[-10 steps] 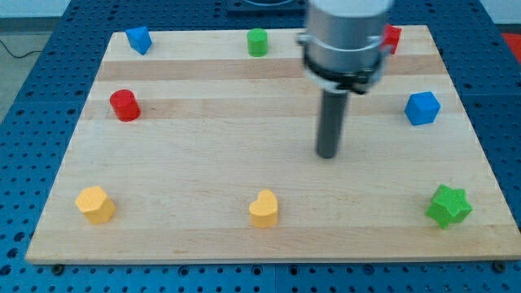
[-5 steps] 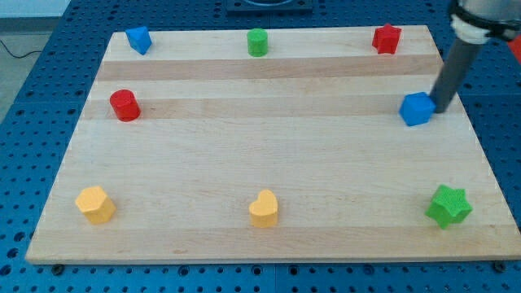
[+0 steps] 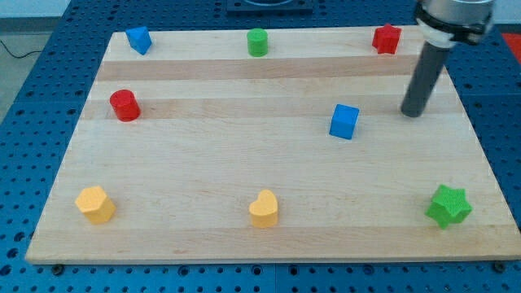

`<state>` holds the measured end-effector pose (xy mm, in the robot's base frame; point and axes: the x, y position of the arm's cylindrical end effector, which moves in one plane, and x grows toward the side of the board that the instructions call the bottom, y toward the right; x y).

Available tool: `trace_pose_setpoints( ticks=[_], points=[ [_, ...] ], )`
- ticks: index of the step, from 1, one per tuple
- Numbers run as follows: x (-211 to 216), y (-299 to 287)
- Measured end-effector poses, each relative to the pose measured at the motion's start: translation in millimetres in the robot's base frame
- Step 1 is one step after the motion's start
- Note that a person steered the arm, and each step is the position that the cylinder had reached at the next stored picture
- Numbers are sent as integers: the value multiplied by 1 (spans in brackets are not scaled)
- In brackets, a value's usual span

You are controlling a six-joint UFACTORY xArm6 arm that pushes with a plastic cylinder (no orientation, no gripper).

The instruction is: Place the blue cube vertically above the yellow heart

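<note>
The blue cube [image 3: 344,121] sits right of the board's centre, turned slightly. The yellow heart [image 3: 264,208] lies near the bottom edge at the middle, below and to the left of the cube. My tip [image 3: 412,112] is on the board to the right of the blue cube, apart from it by a clear gap.
A blue block [image 3: 138,38], a green cylinder [image 3: 257,41] and a red star [image 3: 387,38] line the top edge. A red cylinder [image 3: 124,105] is at the left. A yellow block [image 3: 95,204] and a green star [image 3: 448,205] sit at the bottom corners of the wooden board [image 3: 203,155].
My tip swept from the board's middle to the cube's right side. The blue cube has slid left from the right edge toward the centre, and my tip now trails behind it.
</note>
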<state>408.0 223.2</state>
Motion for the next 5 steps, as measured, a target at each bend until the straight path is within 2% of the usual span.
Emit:
trace_pose_setpoints(
  ticks=[3, 5],
  points=[
    [14, -13],
    [15, -121]
  ],
)
